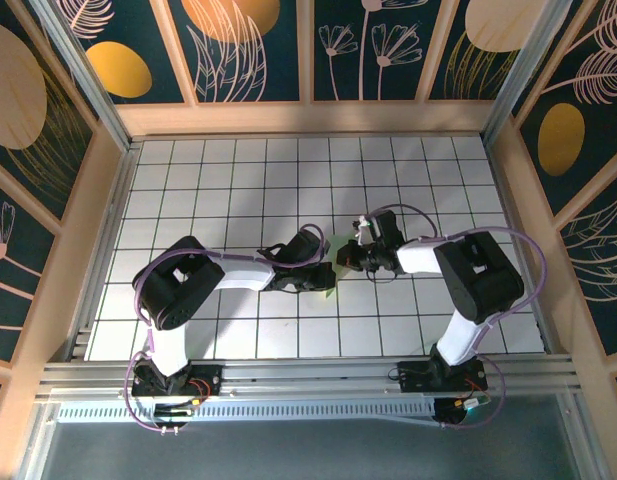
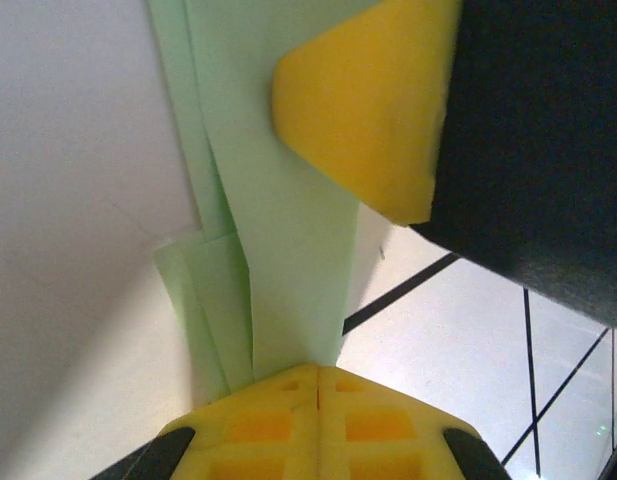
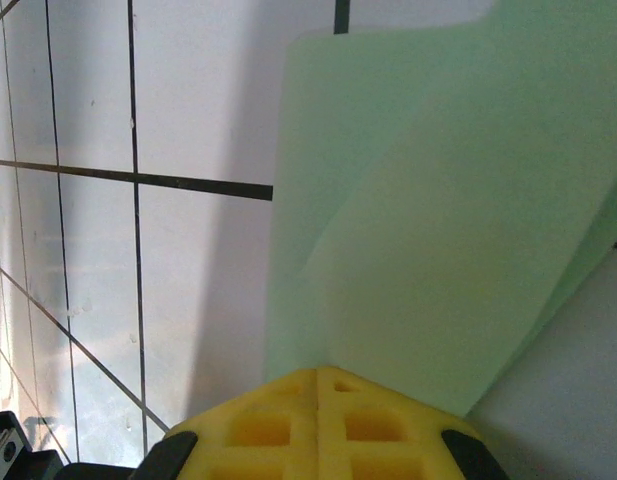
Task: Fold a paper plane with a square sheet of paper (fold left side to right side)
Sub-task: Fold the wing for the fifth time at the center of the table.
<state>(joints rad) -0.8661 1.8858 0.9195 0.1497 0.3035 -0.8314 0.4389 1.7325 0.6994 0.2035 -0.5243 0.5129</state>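
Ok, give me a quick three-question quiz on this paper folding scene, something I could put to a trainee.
1. True or false: the left gripper stands wide open.
2. What does the right gripper pinch? A: a pen. B: the pale green paper. C: nothing.
3. Fill in: the table is white with a dark ____ pattern.

Key: 1 false, it is shut on the pale green paper. 2 B. 3 grid.

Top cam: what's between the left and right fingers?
Folded green paper bridges that gap in the top view. The wrist views show the left fingers and right fingers each shut on it.
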